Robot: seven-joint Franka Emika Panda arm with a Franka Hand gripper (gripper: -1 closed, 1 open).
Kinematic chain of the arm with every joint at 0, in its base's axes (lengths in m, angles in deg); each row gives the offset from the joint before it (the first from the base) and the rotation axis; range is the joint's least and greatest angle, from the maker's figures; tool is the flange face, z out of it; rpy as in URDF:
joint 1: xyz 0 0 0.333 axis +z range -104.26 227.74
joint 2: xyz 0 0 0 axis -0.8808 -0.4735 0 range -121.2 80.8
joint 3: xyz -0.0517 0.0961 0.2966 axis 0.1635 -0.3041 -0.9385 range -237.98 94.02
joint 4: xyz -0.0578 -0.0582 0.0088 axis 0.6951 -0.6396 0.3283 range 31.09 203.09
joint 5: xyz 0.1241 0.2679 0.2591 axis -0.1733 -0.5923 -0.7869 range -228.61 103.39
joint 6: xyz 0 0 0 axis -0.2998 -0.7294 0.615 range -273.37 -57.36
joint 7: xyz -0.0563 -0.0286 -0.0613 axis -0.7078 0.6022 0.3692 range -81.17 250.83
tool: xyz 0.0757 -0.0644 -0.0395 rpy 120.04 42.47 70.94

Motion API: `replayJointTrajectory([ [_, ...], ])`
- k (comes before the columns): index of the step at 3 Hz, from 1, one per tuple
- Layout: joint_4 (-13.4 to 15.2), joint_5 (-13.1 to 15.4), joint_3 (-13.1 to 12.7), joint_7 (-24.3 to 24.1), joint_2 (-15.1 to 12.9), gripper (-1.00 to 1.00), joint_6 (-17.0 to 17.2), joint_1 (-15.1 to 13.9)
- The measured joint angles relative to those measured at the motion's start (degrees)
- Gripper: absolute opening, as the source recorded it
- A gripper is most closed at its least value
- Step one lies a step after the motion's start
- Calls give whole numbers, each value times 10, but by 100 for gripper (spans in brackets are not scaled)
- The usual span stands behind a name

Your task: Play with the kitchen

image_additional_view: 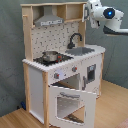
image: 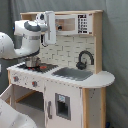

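Note:
The kitchen [image: 75, 100] is a tall toy of white panels and light wood, seen in both exterior views. It has a black faucet [image: 85, 59], a sink [image: 73, 74] and a steel pot [image: 32, 62] on the stove. In the second exterior view its grey hood [image_additional_view: 50, 21] sits above the pot [image_additional_view: 50, 56], and the windowed oven door [image_additional_view: 70, 102] stands open sideways. My gripper [image: 51, 30] hovers high in front of the upper shelf, beside the microwave panel [image: 67, 23]. The second exterior view has the gripper [image_additional_view: 90, 11] at the kitchen's [image_additional_view: 37, 85] top right corner, holding nothing I can see.
A grey curtain backs the scene. The open oven door juts out over the wooden floor [image_additional_view: 112, 107] in front of the kitchen. My white arm [image: 15, 47] reaches in from the first exterior view's left, above the stove side.

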Motion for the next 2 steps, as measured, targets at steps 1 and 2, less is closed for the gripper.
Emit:
replayJointTrajectory([
  [1,-37,0,-13,20,-41,-100,0,0],
  [2,-74,0,-40,27,-83,-100,0,-1],
])
